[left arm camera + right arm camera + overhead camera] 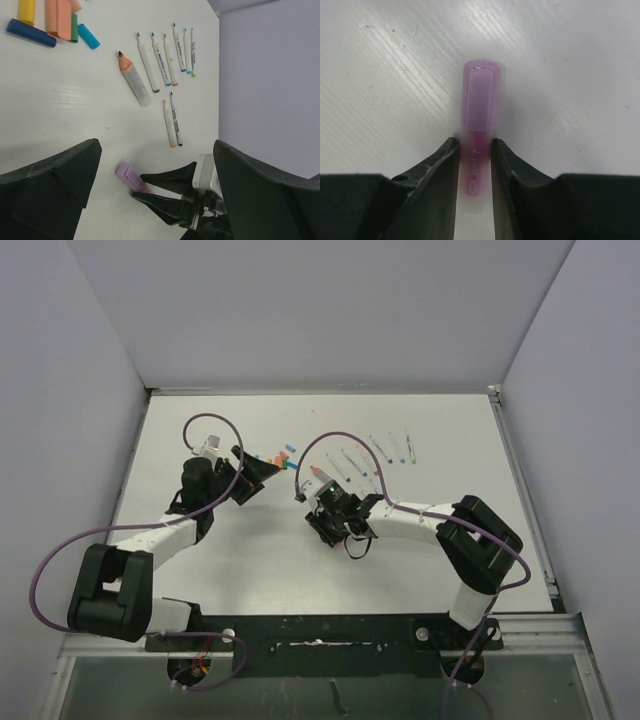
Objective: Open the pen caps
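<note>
Right now the right gripper [475, 147] is pinched narrow on a purple pen [472, 180], low over the surface [380, 75]. The purple cap [480, 95] sticks out just beyond its tips and seems not yet pulled off, though blur at the join makes that a guess. Facing it, the left gripper [156, 146] hangs spread wide, holding nothing. Farther out from that gripper lie uncapped pens [148, 62] in a loose row, with a cluster of loose caps [30, 33] off to one side. Most look done; I'd judge this purple one the last.
</note>
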Action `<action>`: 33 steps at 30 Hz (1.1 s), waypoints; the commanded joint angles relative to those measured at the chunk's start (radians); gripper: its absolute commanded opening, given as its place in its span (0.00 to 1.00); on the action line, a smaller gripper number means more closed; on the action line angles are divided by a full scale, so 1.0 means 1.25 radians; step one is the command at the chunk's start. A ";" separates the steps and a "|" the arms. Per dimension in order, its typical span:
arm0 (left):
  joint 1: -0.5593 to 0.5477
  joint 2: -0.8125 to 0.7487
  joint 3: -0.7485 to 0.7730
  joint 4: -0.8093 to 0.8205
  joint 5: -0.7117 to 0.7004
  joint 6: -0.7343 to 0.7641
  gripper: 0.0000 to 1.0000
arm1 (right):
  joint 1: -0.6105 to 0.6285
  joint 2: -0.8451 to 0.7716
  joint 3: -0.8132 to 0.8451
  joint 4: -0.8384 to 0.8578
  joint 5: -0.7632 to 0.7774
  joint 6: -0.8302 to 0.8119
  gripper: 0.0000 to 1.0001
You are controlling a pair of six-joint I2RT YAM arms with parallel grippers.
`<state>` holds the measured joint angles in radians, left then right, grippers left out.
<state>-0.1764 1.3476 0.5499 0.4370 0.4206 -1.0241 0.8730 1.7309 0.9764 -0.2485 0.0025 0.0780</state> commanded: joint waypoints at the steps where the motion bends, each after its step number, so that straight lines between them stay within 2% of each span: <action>1: -0.069 0.013 0.057 0.006 -0.047 0.021 0.97 | -0.044 -0.035 0.062 0.043 -0.038 -0.014 0.04; 8: -0.120 0.101 0.087 0.066 -0.044 0.005 0.98 | -0.096 -0.068 0.109 0.088 -0.097 -0.012 0.01; 22: -0.161 0.206 0.141 0.143 -0.031 -0.017 0.96 | -0.115 -0.091 0.144 0.149 -0.181 0.011 0.00; 29: -0.173 0.222 0.136 0.196 -0.020 -0.034 0.86 | -0.126 -0.085 0.147 0.191 -0.219 0.041 0.00; 33: -0.174 0.229 0.124 0.233 -0.011 -0.046 0.73 | -0.132 -0.075 0.158 0.193 -0.230 0.050 0.00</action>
<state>-0.3866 1.6131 0.6834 0.6052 0.3794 -1.0660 0.7189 1.6604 1.1145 -0.0853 -0.2474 0.1150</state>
